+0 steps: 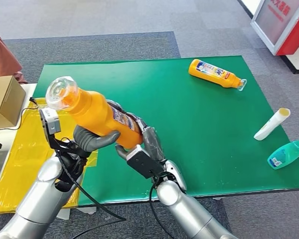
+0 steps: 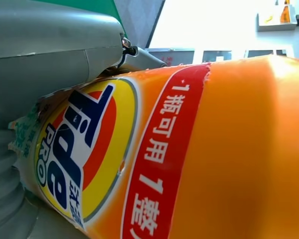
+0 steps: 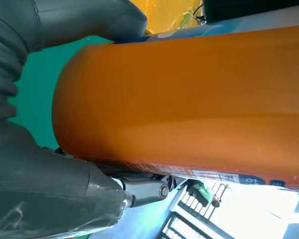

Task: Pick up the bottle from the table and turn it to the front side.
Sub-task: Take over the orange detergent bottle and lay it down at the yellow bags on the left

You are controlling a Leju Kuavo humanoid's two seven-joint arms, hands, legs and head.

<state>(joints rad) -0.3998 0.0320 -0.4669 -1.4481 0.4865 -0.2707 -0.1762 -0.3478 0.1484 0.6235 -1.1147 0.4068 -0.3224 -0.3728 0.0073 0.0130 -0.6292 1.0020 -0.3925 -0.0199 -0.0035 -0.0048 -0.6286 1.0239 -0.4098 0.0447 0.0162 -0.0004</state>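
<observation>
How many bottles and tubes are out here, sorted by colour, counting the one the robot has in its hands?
Orange bottles: 2, one held by the left hand and right hand, one lying on the green mat.
White tube: 1.
Teal bottle: 1.
Total: 4.

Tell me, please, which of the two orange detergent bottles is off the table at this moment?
The orange bottle with the clear cap, which the left hand and right hand hold together in the air. The other orange bottle lies on its side on the green mat.
</observation>
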